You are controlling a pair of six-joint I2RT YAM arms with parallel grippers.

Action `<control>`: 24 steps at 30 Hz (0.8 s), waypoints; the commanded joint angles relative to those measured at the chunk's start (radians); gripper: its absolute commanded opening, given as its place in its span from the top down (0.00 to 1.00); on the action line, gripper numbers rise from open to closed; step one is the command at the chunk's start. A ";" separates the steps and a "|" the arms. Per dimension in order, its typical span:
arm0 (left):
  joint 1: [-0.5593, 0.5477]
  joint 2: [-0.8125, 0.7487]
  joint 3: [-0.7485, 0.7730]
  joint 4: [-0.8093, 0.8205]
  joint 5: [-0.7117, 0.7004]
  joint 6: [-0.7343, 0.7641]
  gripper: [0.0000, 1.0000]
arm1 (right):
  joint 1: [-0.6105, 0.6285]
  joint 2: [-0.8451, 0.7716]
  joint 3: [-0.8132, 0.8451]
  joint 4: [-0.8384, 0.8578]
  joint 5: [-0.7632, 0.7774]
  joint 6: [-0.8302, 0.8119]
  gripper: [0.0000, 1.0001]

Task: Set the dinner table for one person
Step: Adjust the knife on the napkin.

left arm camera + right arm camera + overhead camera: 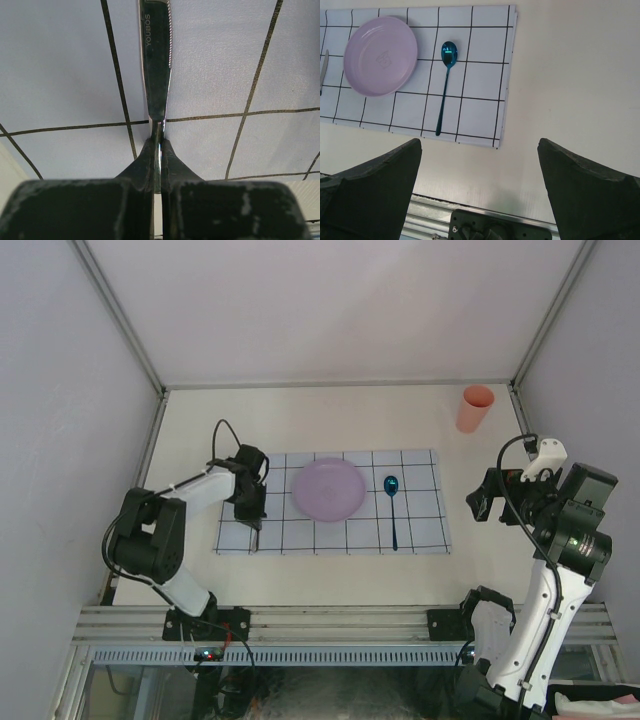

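The off-white dinner table bears a pale cloth with a dark grid. On the cloth lie a lilac plate in the middle and a blue spoon to its right. My left gripper is low over the cloth's left part, left of the plate. It is shut on a steel knife, whose blade lies over the cloth. My right gripper is open and empty, raised right of the cloth. The right wrist view shows the plate, the spoon and a sliver of the knife.
An orange cup stands upright at the far right corner of the table. Aluminium rails edge the near side, and white walls close in the left, far and right sides.
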 commanded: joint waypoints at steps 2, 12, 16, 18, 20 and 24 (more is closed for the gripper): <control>0.008 0.022 0.037 0.022 0.015 -0.012 1.00 | -0.005 0.005 0.024 0.030 -0.018 -0.020 0.00; 0.023 0.057 0.074 0.012 0.011 -0.009 1.00 | -0.006 0.012 0.030 0.031 -0.018 -0.024 0.00; 0.031 0.070 0.091 0.005 0.023 -0.008 1.00 | -0.007 0.018 0.036 0.031 -0.018 -0.026 0.00; 0.031 0.079 0.099 0.003 0.028 -0.007 1.00 | -0.008 0.021 0.036 0.033 -0.018 -0.025 0.00; 0.031 0.085 0.103 0.001 0.029 -0.007 1.00 | -0.008 0.024 0.039 0.034 -0.018 -0.025 0.00; 0.032 0.089 0.114 -0.004 0.029 -0.005 1.00 | -0.008 0.028 0.042 0.035 -0.016 -0.027 0.00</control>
